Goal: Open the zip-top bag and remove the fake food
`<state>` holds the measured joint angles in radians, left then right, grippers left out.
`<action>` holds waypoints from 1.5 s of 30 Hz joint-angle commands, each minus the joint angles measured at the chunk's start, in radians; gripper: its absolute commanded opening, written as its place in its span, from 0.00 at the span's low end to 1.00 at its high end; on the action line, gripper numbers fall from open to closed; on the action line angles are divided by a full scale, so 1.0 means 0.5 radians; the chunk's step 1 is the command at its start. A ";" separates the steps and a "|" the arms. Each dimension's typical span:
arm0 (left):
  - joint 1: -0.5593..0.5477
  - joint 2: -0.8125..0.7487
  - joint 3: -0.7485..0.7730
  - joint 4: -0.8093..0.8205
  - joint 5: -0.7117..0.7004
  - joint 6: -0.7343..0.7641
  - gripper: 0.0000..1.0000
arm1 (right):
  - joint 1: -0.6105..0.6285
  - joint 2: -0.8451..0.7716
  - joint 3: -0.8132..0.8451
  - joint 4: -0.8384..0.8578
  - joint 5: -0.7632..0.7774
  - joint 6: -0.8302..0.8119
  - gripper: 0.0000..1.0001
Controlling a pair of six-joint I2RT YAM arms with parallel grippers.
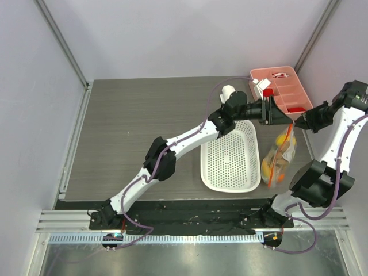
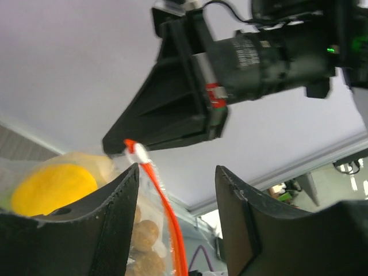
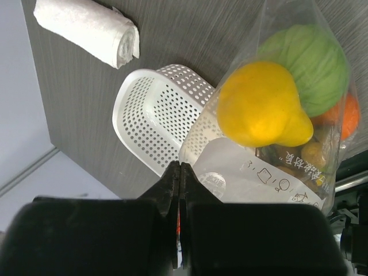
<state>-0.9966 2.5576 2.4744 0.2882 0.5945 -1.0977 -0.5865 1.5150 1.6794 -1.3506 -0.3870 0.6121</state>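
- We see the right end effector (image 3: 179, 172) clamped tight on the top corner of the clear, crinkly plastic zip-top bag (image 1: 280, 155) with its orange-red zip strip (image 2: 167, 215).
- The zip-top bag hangs from that grip over the dark wood-grain tabletop (image 1: 144, 115), just right of the white perforated plastic basket (image 1: 230, 158).
- We find the left end effector (image 2: 178, 169) with its fingers parted moderately, the zip strip between them, beside one finger.
- The fake food (image 3: 261, 106), a yellow lemon, a green fruit, an orange and small brown grapes, sits inside the bag.
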 commanded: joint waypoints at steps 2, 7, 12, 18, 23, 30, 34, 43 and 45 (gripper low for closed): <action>-0.016 0.042 0.046 -0.125 -0.035 -0.237 0.47 | 0.044 -0.171 0.022 -0.143 0.090 -0.043 0.01; -0.013 0.048 0.034 -0.138 -0.082 -0.311 0.42 | 0.047 -0.229 -0.005 -0.143 0.127 -0.034 0.01; -0.013 0.018 -0.040 0.070 -0.075 -0.391 0.41 | 0.047 -0.260 -0.073 -0.118 0.151 -0.025 0.01; -0.013 0.057 -0.043 0.218 -0.063 -0.504 0.39 | 0.050 -0.263 -0.076 -0.112 0.136 -0.034 0.01; -0.013 0.125 0.033 0.292 -0.057 -0.560 0.26 | 0.056 -0.278 -0.107 -0.112 0.142 -0.034 0.01; -0.016 0.137 0.033 0.292 -0.026 -0.566 0.26 | 0.059 -0.266 -0.107 -0.085 0.114 0.000 0.01; -0.019 0.143 0.033 0.252 -0.014 -0.541 0.30 | 0.059 -0.263 -0.110 -0.084 0.120 0.003 0.01; -0.026 0.146 0.040 0.353 0.013 -0.596 0.39 | 0.059 -0.257 -0.116 -0.069 0.108 0.012 0.01; -0.026 0.149 0.037 0.381 0.023 -0.615 0.41 | 0.059 -0.251 -0.113 -0.066 0.105 0.015 0.01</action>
<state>-1.0023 2.6366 2.4512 0.3935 0.5713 -1.3853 -0.5621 1.4136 1.6192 -1.3571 -0.3172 0.6083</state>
